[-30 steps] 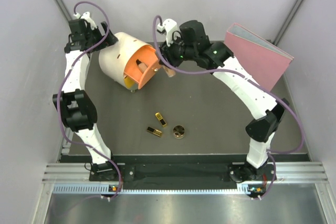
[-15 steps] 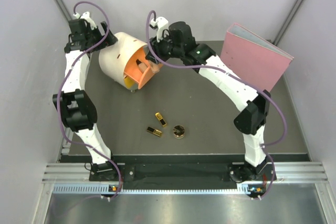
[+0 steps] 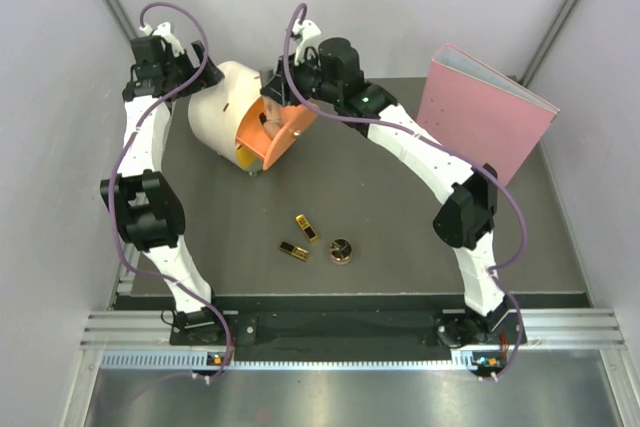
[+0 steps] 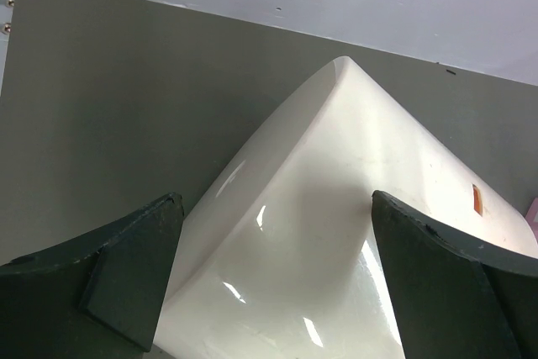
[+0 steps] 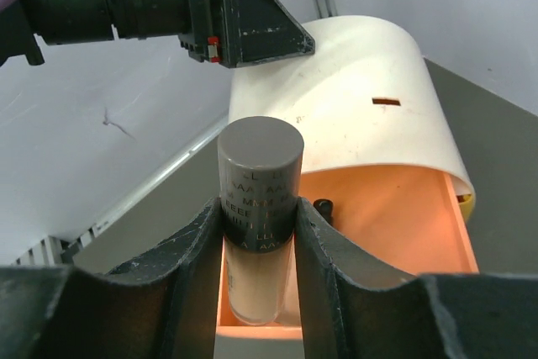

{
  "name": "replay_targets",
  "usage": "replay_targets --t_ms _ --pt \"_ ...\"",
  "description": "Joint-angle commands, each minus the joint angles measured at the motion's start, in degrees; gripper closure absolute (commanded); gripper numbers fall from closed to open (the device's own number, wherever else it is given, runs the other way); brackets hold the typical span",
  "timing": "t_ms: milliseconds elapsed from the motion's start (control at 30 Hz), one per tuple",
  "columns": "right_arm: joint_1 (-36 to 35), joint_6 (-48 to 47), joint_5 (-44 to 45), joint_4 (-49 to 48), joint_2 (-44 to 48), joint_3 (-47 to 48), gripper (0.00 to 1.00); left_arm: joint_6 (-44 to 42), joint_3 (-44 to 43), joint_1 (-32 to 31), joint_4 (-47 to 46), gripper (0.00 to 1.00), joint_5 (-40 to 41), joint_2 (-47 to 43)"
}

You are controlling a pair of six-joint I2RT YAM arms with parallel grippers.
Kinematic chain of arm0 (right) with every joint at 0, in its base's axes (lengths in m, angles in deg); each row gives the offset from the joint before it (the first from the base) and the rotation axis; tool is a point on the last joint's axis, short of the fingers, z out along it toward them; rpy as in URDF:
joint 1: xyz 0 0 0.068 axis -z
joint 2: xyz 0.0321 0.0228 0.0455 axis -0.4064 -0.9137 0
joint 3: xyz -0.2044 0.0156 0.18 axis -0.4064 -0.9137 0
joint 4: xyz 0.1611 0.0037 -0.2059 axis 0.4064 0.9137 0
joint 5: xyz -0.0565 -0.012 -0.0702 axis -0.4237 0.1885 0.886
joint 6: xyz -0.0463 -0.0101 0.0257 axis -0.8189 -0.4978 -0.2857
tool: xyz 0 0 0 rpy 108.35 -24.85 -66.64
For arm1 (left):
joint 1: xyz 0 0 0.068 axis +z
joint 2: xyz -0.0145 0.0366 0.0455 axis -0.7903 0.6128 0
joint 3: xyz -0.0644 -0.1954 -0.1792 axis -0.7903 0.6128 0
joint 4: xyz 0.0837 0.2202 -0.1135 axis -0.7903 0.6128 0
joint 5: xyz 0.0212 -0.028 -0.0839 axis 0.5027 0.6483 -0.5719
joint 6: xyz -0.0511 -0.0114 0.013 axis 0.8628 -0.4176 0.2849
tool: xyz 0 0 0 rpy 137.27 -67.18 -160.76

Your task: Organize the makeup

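Over the open orange drawer point(image 5: 395, 216) of the cream box point(image 3: 222, 107), right gripper point(image 5: 256, 233) has its jaws clamped on a peach bottle point(image 5: 256, 279) w/ dark cap. Left gripper point(image 4: 277, 283) stands jaws wide around the box's back, steadying it. Risk: bottle released too high could bounce out or snag the drawer edge. Count on the surface point(image 3: 400, 217): 2 lipstick cases point(image 3: 301, 239), 1 gold compact point(image 3: 341, 250); 1 bottle held. 2nd bottle visible in the drawer.

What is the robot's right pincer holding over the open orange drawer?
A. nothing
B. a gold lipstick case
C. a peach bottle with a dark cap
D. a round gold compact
C: in the right wrist view, the right pincer is shut on the peach bottle by its dark cap, above the orange drawer.
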Motion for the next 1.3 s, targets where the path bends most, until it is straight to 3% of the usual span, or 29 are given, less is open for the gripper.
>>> replay_targets --t_ms 0,333,400,433,533,633,733,1033,1267 --pt "0.3 5.3 -2.2 -6.8 -2.7 3.0 1.0 -1.9 0.3 -0.2 2.3 0.03 1.5 0.7" --pt "0.3 7.7 -2.7 -7.9 -5.1 3.2 0.94 -2.1 0.2 -0.2 2.4 0.02 1.6 0.7" --pt "0.3 7.9 -2.4 -7.7 -5.4 3.1 0.87 -2.1 0.1 -0.1 2.4 0.02 1.6 0.8" --pt "0.3 7.6 -2.3 -7.5 -5.6 3.1 0.75 -2.1 0.0 -0.1 2.5 0.02 1.6 0.7" --pt "0.2 6.6 -0.9 -6.8 -5.7 3.2 0.57 -2.3 -0.3 -0.2 2.5 0.02 1.7 0.8" --pt "0.3 5.6 0.5 -5.8 -5.7 3.2 0.44 -2.3 -0.4 -0.2 2.5 0.02 1.8 0.9" --pt "0.4 5.1 2.1 -5.1 -5.7 3.3 0.37 -2.3 -0.9 -0.2 2.6 0.02 1.7 1.2" --pt "0.7 3.9 4.6 -4.8 -4.9 3.7 0.28 -2.2 -1.8 -0.1 2.9 0.02 1.4 1.6" --pt "1.2 1.5 8.8 -4.4 0.8 1.3 0.3 -2.0 -1.7 -0.2 2.8 0.02 1.4 1.6"
